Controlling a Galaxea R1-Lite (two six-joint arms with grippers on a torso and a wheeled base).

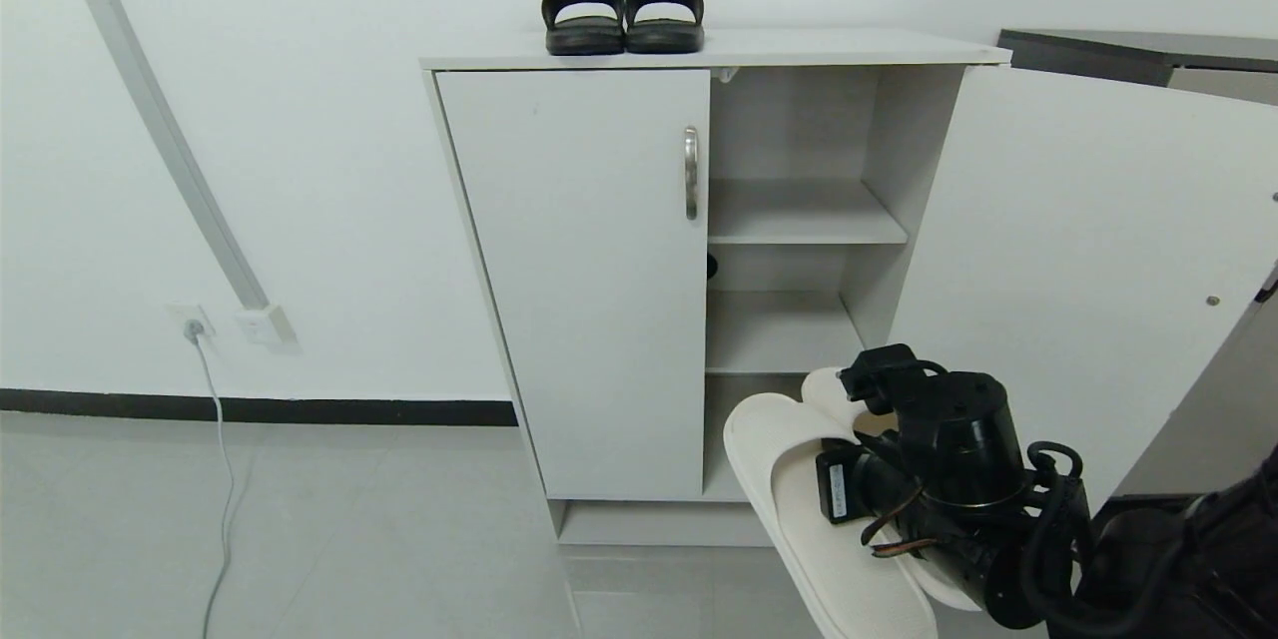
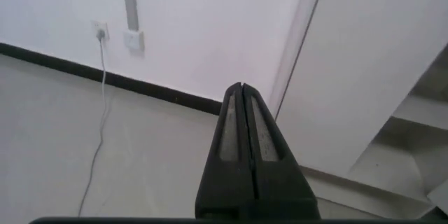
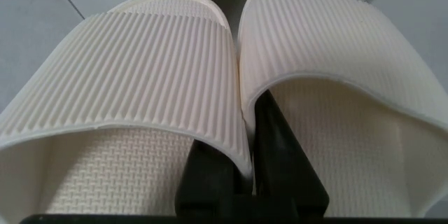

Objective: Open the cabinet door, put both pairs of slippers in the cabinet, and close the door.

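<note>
Looking down, I see the white slippers (image 1: 789, 479) pinched by their inner edges between my right fingers (image 3: 280, 168), just before the open right half of the cabinet (image 1: 719, 48). Its right door (image 1: 1078, 250) stands wide open, the left door (image 1: 579, 290) is shut. The black slippers (image 1: 624, 15) sit on top. My left fingers (image 2: 231, 133) are pressed together, empty.

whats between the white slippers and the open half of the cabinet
Nothing; in the head view the stretch from the white slippers, held in the right pincer, to the cabinet opening is bare.
</note>
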